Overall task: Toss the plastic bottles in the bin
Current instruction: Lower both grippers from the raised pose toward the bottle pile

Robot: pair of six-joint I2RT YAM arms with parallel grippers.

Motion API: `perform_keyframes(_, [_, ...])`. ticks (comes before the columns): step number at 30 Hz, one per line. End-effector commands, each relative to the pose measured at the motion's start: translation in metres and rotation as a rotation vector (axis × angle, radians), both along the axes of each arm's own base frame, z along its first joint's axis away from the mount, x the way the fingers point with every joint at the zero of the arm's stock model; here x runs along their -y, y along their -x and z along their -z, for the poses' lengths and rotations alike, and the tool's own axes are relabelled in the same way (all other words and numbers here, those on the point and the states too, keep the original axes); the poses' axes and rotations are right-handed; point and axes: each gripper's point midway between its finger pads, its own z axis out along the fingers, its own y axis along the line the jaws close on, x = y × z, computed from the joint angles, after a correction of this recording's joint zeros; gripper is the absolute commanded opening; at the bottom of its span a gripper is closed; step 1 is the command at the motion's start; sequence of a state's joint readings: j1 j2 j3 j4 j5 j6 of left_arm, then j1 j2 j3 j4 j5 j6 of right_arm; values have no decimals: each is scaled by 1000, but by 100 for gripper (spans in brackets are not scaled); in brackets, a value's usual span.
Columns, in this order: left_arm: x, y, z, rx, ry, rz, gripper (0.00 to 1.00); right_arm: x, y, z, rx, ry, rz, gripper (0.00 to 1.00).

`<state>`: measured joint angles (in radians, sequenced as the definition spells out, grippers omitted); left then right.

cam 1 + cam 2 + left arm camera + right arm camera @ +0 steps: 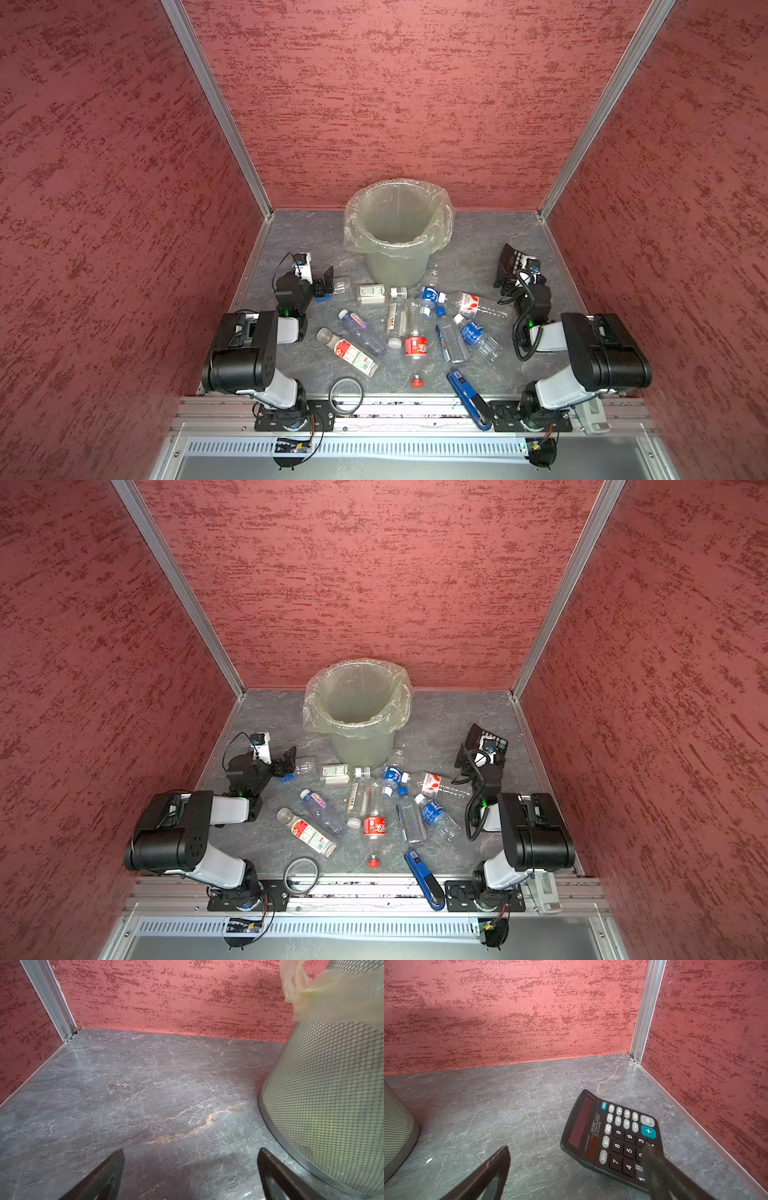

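About a dozen plastic bottles, all flat in the middle of the counter. Long axes mostly running far edge to near edge; red-labelled one capped toward the near edge. Bin upright by the far edge, only its clear bag showing inside. Left fingers spread wide, empty, beside the bin. Right fingers spread wide, empty, over a calculator.

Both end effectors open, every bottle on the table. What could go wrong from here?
The clear plastic bottles lie crossed and touching; lifting one may roll others.
The right end effector hangs over the black calculator and might grab it.
The left end effector sits close beside the round grey-green bin; a swing could knock it.
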<state>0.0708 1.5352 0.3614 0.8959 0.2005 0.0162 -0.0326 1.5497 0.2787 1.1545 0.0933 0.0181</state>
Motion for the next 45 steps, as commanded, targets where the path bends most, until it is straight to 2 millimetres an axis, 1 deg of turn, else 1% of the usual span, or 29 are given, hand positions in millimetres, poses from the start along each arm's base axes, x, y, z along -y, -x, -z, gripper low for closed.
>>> perform_keyframes(1, [0, -4, -6, 14, -9, -1, 99, 0, 0, -3, 12, -3, 0, 99])
perform_keyframes(31, [-3, -5, -6, 11, 0, -17, 100, 0, -1, -2, 7, -7, -5, 99])
perform_keyframes(32, [-8, -6, -5, 9, -2, -52, 99, 0, -1, -2, 9, -6, -5, 99])
perform_keyframes(33, [-17, -6, -7, 11, -5, -115, 99, 0, 0, -2, 8, -7, -5, 99])
perform_keyframes(35, [-29, -3, -14, 18, 0, -194, 99, 5, 1, -6, 19, -8, 25, 99])
perform_keyframes(37, [-41, 3, -24, 14, -13, -291, 99, 12, 2, -16, 17, -14, 72, 99])
perform_keyframes(38, [-47, 5, -33, 11, -31, -349, 99, 16, 1, -23, 12, -21, 104, 99])
perform_keyframes(40, [-47, 11, -52, 31, -47, -384, 99, 30, -2, -31, -35, -46, 196, 99])
perform_keyframes(42, [-41, 18, -71, 77, -23, -381, 99, 47, -2, -36, -77, -111, 318, 99])
perform_keyframes(43, [-40, 21, -77, 85, 0, -391, 99, 53, -1, -39, -87, -152, 367, 99])
perform_keyframes(44, [-39, 24, -83, 82, 15, -405, 99, 55, -1, -43, -99, -186, 392, 99])
perform_keyframes(45, [-38, 26, -85, 60, 22, -412, 99, 56, -1, -47, -101, -208, 408, 99])
